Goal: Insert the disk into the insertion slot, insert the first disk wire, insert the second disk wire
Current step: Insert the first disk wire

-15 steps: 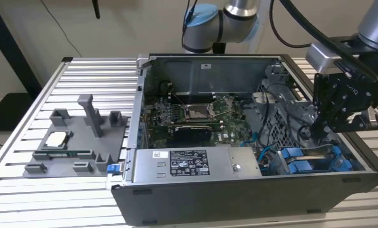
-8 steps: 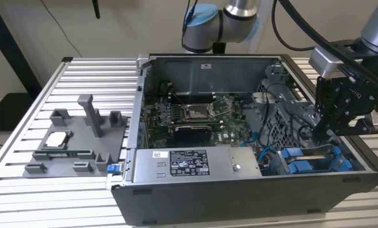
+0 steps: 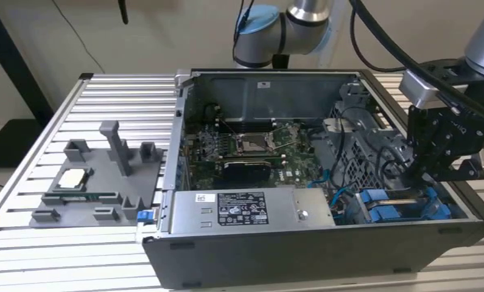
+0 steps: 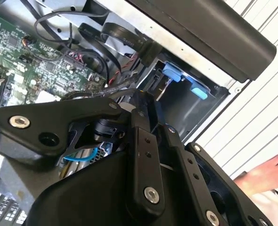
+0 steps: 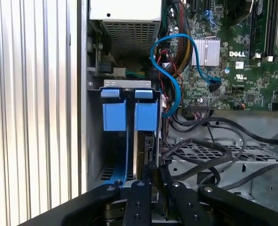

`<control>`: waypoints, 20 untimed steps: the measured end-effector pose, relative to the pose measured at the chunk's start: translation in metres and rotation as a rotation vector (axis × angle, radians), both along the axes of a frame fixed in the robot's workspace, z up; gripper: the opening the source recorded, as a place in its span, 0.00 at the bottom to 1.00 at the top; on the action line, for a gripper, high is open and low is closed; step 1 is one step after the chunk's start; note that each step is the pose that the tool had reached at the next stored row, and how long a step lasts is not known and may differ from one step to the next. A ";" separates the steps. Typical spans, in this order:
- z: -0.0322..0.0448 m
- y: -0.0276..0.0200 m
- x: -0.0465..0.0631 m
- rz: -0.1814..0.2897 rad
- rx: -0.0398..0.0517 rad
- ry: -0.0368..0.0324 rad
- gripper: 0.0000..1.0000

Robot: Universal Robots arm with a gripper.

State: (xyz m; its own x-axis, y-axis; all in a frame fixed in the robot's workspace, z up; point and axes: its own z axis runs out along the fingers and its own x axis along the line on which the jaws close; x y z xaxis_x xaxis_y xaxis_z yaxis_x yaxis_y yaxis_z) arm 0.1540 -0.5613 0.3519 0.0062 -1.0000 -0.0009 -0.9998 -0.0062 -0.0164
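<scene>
Ribbed bench [image 3: 63, 267], on which an open computer case [image 3: 307, 255] is carried. At the case's near corner, toward the exterior view's right, the insertion slot [image 5: 127, 84] is housed. The disk [image 5: 143, 148] is lodged on edge in the slot, its long axis directed from the gripper [image 5: 151, 172] toward the blue tabs [image 5: 114, 115]. The jaws are pressed together at the disk's near end.

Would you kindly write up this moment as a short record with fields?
tool: low over the insertion slot, at the case's corner on the exterior view's right
disk: seemingly edge-on in the slot, just ahead of the tool
blue cable: loops from the motherboard towards the slot
hand: a person's, beside the case
processor chip: on the grey tray outside the case
</scene>
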 end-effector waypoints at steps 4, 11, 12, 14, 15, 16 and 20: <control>-0.0010 -0.0001 0.001 0.000 -0.0003 0.0000 0.19; -0.0054 -0.0001 0.004 0.000 -0.0003 0.0000 0.19; -0.0058 -0.0001 0.004 0.000 -0.0004 0.0000 0.19; -0.0070 -0.0001 0.005 0.000 -0.0008 -0.0001 0.19; -0.0076 -0.0001 0.005 0.000 -0.0008 0.0000 0.19; -0.0080 0.0000 0.005 0.000 -0.0009 0.0000 0.19; -0.0100 -0.0001 0.005 -0.001 -0.0014 0.0000 0.19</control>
State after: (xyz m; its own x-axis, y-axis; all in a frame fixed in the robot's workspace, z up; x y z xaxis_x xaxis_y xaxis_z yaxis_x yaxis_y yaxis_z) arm 0.1586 -0.5614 0.3420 0.0054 -1.0000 0.0005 -0.9999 -0.0054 -0.0165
